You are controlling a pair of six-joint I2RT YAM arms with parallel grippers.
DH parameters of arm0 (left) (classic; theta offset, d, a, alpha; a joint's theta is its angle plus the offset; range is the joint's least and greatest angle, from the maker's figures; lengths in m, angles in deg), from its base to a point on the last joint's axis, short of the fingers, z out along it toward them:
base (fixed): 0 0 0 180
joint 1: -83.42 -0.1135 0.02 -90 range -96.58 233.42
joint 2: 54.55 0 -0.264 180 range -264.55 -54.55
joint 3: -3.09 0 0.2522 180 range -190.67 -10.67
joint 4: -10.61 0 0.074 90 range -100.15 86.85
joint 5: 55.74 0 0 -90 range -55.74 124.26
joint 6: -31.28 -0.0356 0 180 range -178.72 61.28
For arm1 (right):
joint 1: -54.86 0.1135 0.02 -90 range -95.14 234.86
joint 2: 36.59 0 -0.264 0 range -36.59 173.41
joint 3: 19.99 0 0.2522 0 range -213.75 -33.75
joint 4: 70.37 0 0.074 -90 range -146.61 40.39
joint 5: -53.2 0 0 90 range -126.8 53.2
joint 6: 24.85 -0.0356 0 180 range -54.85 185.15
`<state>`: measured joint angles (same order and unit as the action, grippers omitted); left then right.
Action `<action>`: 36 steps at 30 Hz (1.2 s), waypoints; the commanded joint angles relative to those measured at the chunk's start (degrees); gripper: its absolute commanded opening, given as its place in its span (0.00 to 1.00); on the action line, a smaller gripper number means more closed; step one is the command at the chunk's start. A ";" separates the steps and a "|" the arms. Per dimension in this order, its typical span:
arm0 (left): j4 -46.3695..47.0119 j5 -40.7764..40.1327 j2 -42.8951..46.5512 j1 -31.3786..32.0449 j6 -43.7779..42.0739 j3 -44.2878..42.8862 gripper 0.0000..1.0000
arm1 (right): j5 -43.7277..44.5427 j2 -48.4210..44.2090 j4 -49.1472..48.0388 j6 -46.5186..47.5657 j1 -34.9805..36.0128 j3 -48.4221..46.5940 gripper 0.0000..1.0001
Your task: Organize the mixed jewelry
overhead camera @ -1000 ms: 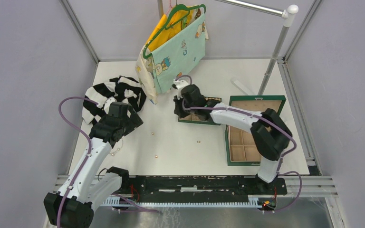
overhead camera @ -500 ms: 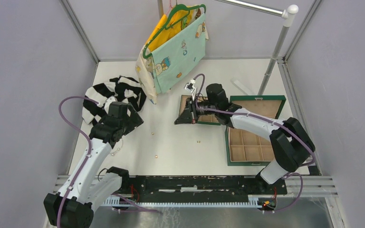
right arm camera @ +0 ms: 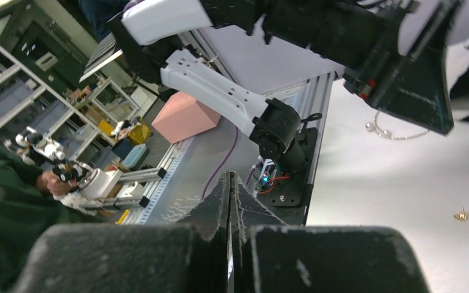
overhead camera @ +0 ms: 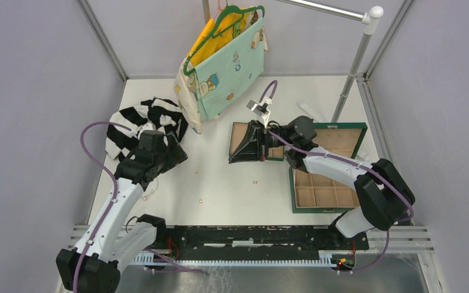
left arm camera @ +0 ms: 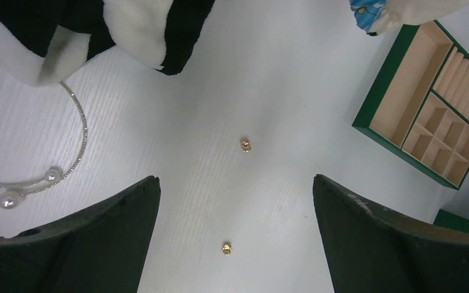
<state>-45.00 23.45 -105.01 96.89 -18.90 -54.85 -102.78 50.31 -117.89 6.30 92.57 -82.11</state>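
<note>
Pale tabletop (left arm camera: 269, 73) lies below my left pincer (left arm camera: 235, 180), fingers (left arm camera: 85, 244) spread wide; two gold pieces (left arm camera: 245, 144) show between them, thin chain (left arm camera: 76, 131) just left. Well right, my right pincer (right arm camera: 229, 183) is pressed closed.

Table (left arm camera: 269, 73): white, matt, with fine parallel ridging.

Left wrist view:
- Gold stud (left arm camera: 245, 144) at centre and second stud (left arm camera: 226, 248) at 6 o'clock: bright polished metal.
- Thin pale chain (left arm camera: 80, 128) at 9 o'clock: silvery and glittering, ending in two glossy pearl beads (left arm camera: 11, 199).
- Striped cloth (left arm camera: 128, 24) at 11 o'clock: soft, fleecy nap.
- Green box (left arm camera: 389, 79) at 2 o'clock: matt shell, tan velvety lining.
- Left gripper (left arm camera: 235, 207) fingers (left arm camera: 91, 244): smooth matt black plastic.

Right wrist view:
- Right gripper (right arm camera: 229, 201) fingers (right arm camera: 323, 256): black, rough, scuffed grey.
- Left arm (right arm camera: 210, 85) links: glossy white plastic.

Top view:
- Base rail (overhead camera: 412, 235) along the 6 o'clock edge: black, with pale scuffs.
</note>
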 commanded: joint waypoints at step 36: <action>0.91 3.84 0.57 -0.29 -6.14 -3.66 1.00 | 81.93 18.11 77.95 54.19 4.22 -31.03 0.00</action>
<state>-43.86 28.59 -103.76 96.89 -23.73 -55.88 -27.54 66.04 -38.40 59.28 96.40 -110.87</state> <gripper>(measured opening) 0.994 0.004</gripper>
